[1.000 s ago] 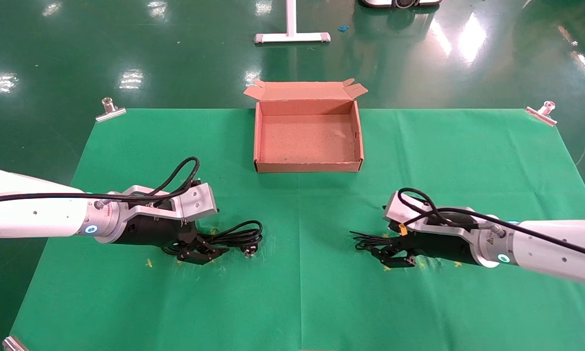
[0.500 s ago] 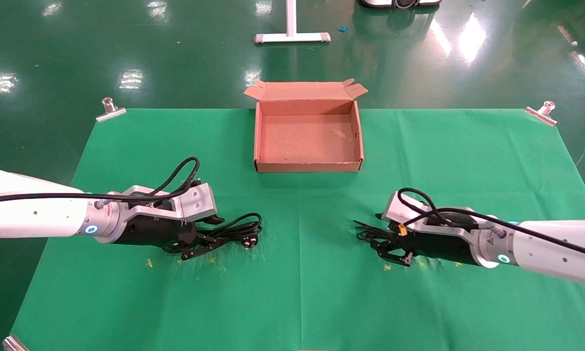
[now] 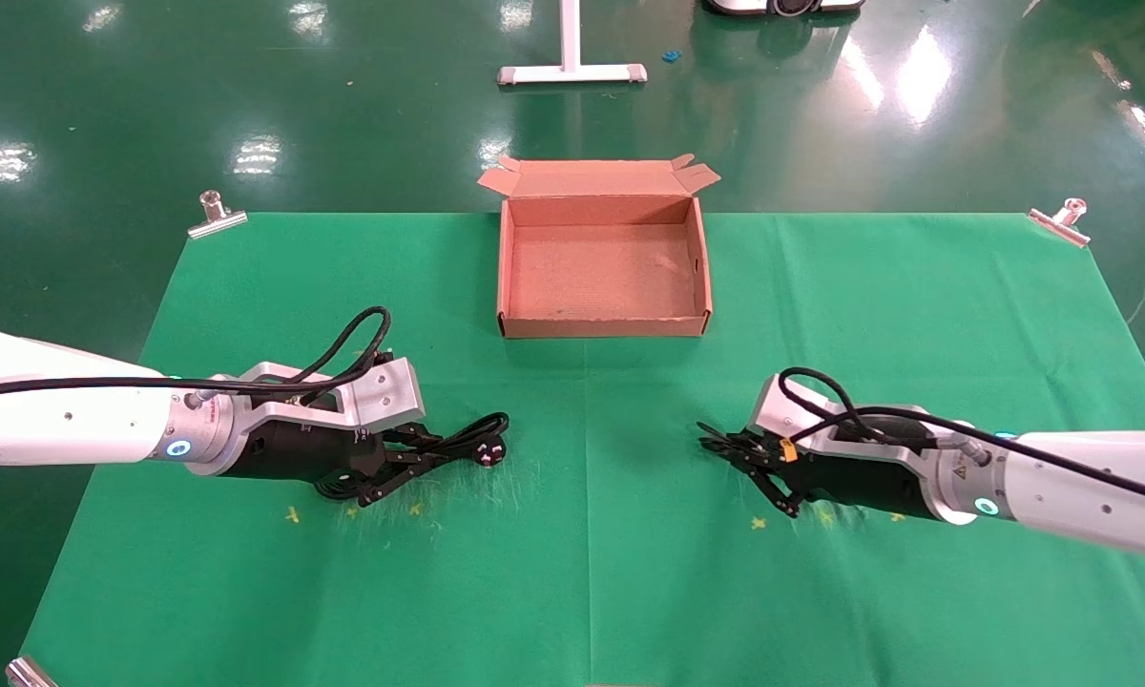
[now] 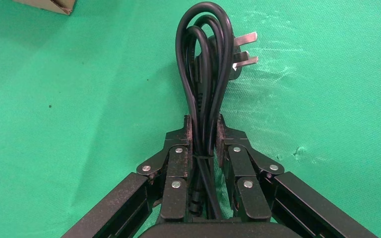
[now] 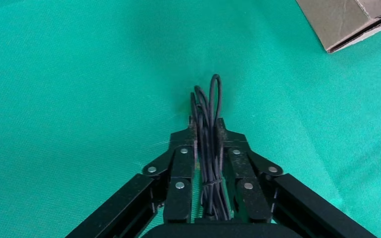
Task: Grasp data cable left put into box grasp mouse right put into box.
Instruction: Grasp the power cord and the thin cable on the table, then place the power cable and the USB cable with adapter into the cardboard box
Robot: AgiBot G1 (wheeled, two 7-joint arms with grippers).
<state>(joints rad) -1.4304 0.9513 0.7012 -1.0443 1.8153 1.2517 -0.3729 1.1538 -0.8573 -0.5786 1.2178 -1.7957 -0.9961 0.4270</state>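
Observation:
The data cable (image 4: 203, 59), a thick black looped bundle with a metal-pinned plug (image 4: 240, 49), lies on the green cloth at front left. My left gripper (image 4: 204, 124) is shut on it, both fingers pressing the strands; from the head camera the left gripper (image 3: 410, 463) holds the data cable (image 3: 477, 441) low over the cloth. At front right my right gripper (image 5: 206, 126) is shut on a tied bundle of thin black cord (image 5: 213, 94), the mouse's cord. The mouse itself is hidden. The right gripper (image 3: 759, 472) is low over the cloth. The box (image 3: 603, 326) stands open and empty at centre back.
The green cloth (image 3: 582, 572) covers the table and is held by metal clips (image 3: 216, 216) at its corners. A white stand foot (image 3: 571, 72) is on the floor behind the box. A corner of the box (image 5: 347, 25) shows in the right wrist view.
Both grippers have closed: the left fingers drew together on the data cable, squeezing its loops narrower, and the right fingers drew together on the thin cord bundle. Neither arm has shifted much.

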